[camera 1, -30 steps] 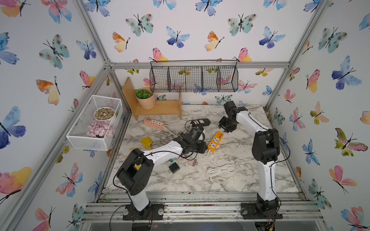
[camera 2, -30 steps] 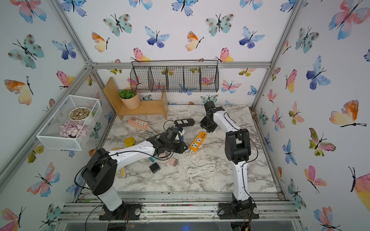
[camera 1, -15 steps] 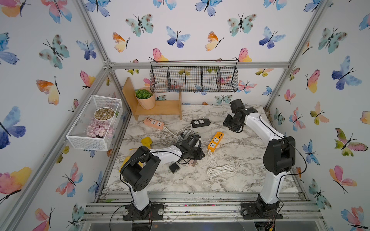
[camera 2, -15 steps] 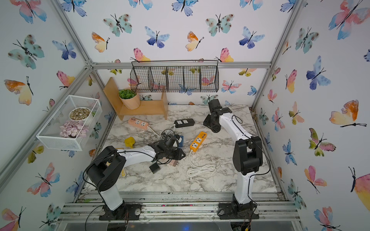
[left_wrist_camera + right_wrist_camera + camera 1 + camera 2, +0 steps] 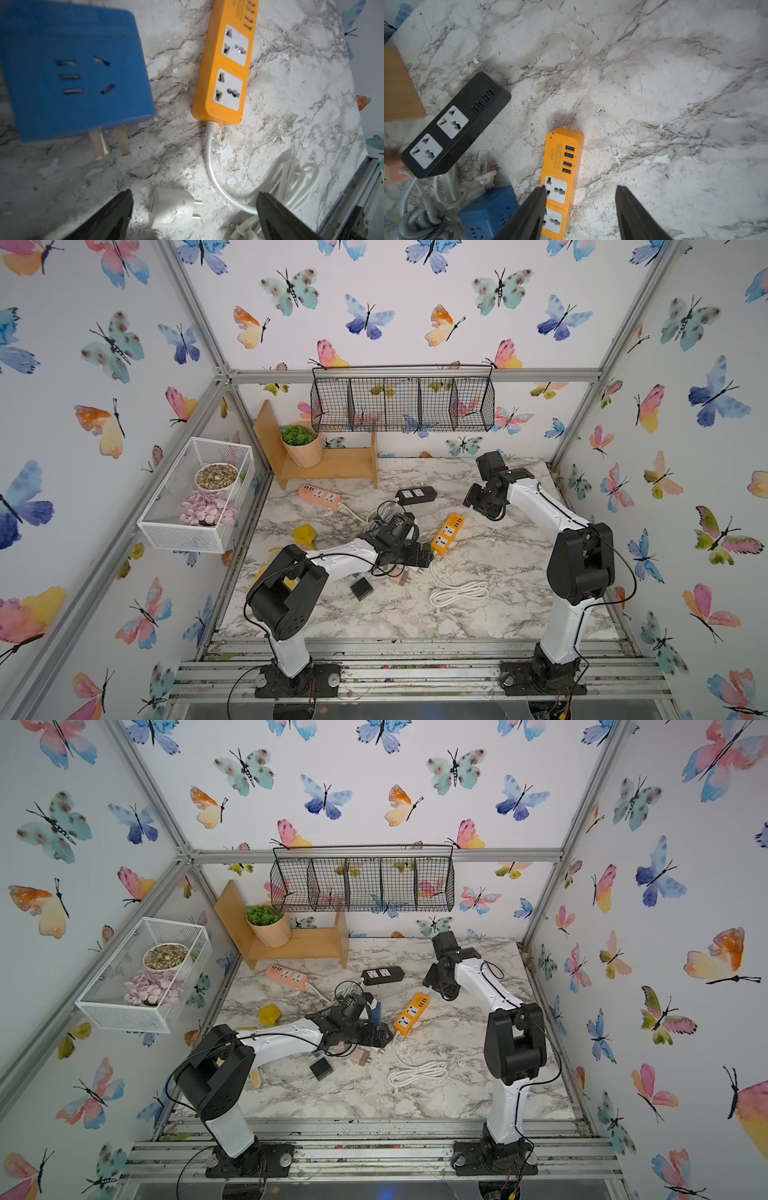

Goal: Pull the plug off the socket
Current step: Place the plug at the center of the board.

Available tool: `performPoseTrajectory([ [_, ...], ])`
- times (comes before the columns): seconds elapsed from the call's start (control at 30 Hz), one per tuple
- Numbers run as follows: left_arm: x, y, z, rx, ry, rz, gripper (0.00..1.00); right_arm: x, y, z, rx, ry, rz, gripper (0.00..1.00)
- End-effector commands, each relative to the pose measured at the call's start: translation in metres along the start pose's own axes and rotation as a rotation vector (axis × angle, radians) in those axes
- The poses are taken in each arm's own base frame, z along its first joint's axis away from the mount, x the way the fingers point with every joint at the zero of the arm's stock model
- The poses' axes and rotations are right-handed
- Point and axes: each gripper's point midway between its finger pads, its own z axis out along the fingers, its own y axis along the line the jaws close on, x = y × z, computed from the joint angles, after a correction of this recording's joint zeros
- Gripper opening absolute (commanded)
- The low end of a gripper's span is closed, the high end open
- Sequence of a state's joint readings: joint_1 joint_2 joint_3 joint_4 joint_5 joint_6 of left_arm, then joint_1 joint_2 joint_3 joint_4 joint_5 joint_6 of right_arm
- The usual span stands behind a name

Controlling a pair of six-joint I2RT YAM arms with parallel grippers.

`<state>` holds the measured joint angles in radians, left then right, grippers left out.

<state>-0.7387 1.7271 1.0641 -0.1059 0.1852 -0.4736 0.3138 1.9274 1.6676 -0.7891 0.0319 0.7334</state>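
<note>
Blue plug (image 5: 72, 68) unplugged beside orange socket strip (image 5: 226, 68); left claw (image 5: 194, 192), right claw (image 5: 579, 186) both released.

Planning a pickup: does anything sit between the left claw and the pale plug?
Nothing visible. The open left claw hangs over the pale plug, bare on the marble; blue cube socket and orange strip lie aside.

**A:** What is different about the left gripper (image 5: 193, 192)?

**B:** It has drawn back from the black plastic power strip (image 5: 415, 494) towards its own base. It now hangs by the cord end of the orange plastic power strip (image 5: 226, 68), with its jaws spread wide and empty.

**A:** And the blue cube-shaped plastic adapter (image 5: 72, 68)?

**B:** It lies free beside those jaws. Whether they held it before is too small to tell.

**A:** And the right gripper (image 5: 580, 186)?

**B:** It has backed off slightly, its elbow has swung outward, and its jaws are wider.
</note>
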Motion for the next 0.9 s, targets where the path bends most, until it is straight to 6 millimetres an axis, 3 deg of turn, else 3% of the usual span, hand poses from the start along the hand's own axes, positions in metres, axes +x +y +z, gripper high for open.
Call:
performPoseTrajectory([
  [0.0,-0.032,-0.007,-0.035,-0.036,-0.095,0.043,0.98,-0.023,0.007,-0.026,-0.017,-0.099,-0.020,0.63],
  [0.1,-0.046,-0.012,-0.059,-0.034,-0.144,0.041,0.98,-0.029,0.006,-0.033,-0.007,-0.130,-0.027,0.67],
  [0.2,-0.063,-0.010,-0.096,-0.013,-0.223,0.008,0.99,-0.036,0.004,-0.043,0.002,-0.177,-0.043,0.71],
  [0.23,-0.068,-0.007,-0.111,-0.009,-0.258,-0.009,0.98,-0.038,0.001,-0.047,0.012,-0.199,-0.049,0.75],
  [0.27,-0.071,0.000,-0.128,-0.009,-0.295,-0.032,0.98,-0.041,-0.004,-0.051,0.029,-0.224,-0.052,0.96],
  [0.3,-0.075,0.007,-0.143,-0.013,-0.332,-0.053,0.98,-0.042,-0.007,-0.056,0.036,-0.246,-0.057,0.98],
  [0.43,-0.078,0.063,-0.207,-0.192,-0.513,-0.141,0.98,-0.046,-0.014,-0.076,0.008,-0.369,-0.100,0.98],
  [0.57,-0.061,0.141,-0.267,-0.634,-0.694,-0.206,0.98,-0.045,-0.040,-0.075,0.088,-0.463,-0.108,0.98],
  [0.67,-0.046,0.184,-0.280,-0.815,-0.714,-0.168,0.98,-0.040,-0.059,-0.066,0.152,-0.497,-0.087,0.98],
  [0.77,-0.038,0.209,-0.264,-0.793,-0.691,-0.066,0.98,-0.039,-0.044,-0.065,-0.002,-0.609,-0.158,0.98],
  [0.87,-0.024,0.241,-0.245,-0.770,-0.626,-0.012,0.98,-0.038,-0.058,-0.074,0.006,-0.775,-0.199,0.98],
])
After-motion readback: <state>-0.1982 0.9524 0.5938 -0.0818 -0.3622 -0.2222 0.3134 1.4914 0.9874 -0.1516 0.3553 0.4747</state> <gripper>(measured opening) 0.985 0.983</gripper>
